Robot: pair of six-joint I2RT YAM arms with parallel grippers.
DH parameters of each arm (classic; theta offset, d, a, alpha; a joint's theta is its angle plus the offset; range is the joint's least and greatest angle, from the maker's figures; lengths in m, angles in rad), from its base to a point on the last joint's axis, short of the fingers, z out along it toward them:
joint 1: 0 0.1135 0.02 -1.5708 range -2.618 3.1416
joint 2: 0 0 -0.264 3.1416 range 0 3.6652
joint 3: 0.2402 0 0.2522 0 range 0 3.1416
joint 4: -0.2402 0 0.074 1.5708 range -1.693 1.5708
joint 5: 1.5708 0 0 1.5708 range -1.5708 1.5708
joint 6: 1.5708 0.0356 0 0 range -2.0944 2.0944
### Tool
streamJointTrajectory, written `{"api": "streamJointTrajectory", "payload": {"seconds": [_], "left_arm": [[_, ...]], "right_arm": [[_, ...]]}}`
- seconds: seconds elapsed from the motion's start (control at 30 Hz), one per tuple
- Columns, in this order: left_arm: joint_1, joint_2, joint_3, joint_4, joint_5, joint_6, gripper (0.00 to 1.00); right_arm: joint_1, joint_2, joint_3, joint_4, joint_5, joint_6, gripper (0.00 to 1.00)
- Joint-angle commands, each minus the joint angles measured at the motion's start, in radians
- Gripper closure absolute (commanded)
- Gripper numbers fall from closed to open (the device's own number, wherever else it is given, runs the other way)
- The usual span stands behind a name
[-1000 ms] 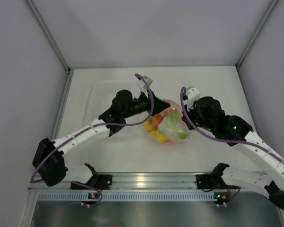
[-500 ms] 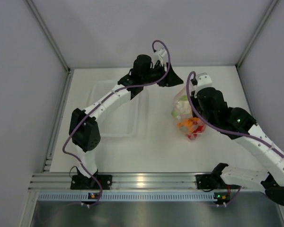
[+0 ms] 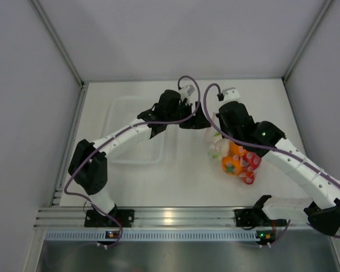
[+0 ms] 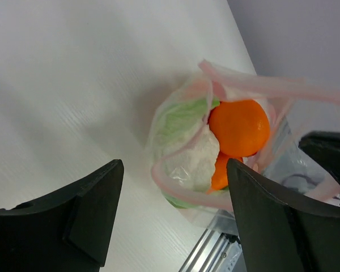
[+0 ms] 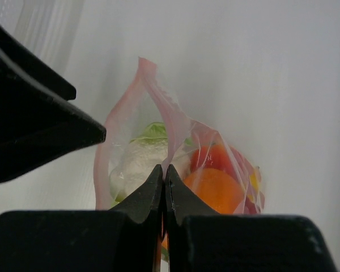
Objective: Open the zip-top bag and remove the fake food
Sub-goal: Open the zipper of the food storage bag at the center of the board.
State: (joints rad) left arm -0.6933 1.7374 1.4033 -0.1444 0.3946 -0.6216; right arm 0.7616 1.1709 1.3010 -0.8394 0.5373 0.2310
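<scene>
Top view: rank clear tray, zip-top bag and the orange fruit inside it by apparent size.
1. clear tray, largest
2. zip-top bag, clearly smaller
3. orange fruit, smallest
No close calls.

fake food [image 4: 239, 127] in zip-top bag [image 4: 255, 86] | tray [image 3: 130, 152] L of bag | table [image 3: 181, 181] under both

Clear crinkly plastic zip-top bag [image 4: 184, 164], glossy plastic fake food [image 4: 239, 127], matt white table [image 4: 73, 73]
</scene>
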Motion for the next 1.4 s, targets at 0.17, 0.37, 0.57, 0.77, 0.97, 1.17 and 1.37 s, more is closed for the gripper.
{"api": "streamJointTrajectory", "payload": {"seconds": [0.17, 0.37, 0.57, 0.77, 0.97, 1.17, 1.37], "left_arm": [[-0.026, -0.091, -0.173, 0.19, 0.032, -0.013, 0.2], [-0.031, -0.036, -0.187, 0.22, -0.025, -0.049, 0.21], [-0.031, 0.028, -0.178, 0.281, 0.024, -0.127, 0.33], [-0.045, 0.068, -0.153, 0.289, 0.02, -0.148, 0.59], [-0.043, 0.06, -0.155, 0.281, 0.007, -0.101, 1.0], [0.0, 0.001, -0.162, 0.158, -0.037, -0.054, 1.0], [0.035, -0.074, -0.202, -0.003, -0.03, 0.037, 1.0]], "right_arm": [[-0.057, -0.04, -0.049, 0.151, -0.072, 0.014, 1.0], [-0.065, -0.079, -0.077, 0.189, -0.161, 0.011, 1.0], [-0.065, -0.102, -0.094, 0.209, -0.186, 0.001, 1.0], [-0.071, -0.105, -0.112, 0.223, -0.194, -0.012, 1.0], [-0.1, -0.125, -0.17, 0.241, -0.208, -0.05, 1.0], [-0.116, -0.096, -0.233, 0.158, -0.059, -0.116, 1.0], [-0.125, -0.071, -0.232, 0.094, 0.062, -0.094, 1.0]]}}
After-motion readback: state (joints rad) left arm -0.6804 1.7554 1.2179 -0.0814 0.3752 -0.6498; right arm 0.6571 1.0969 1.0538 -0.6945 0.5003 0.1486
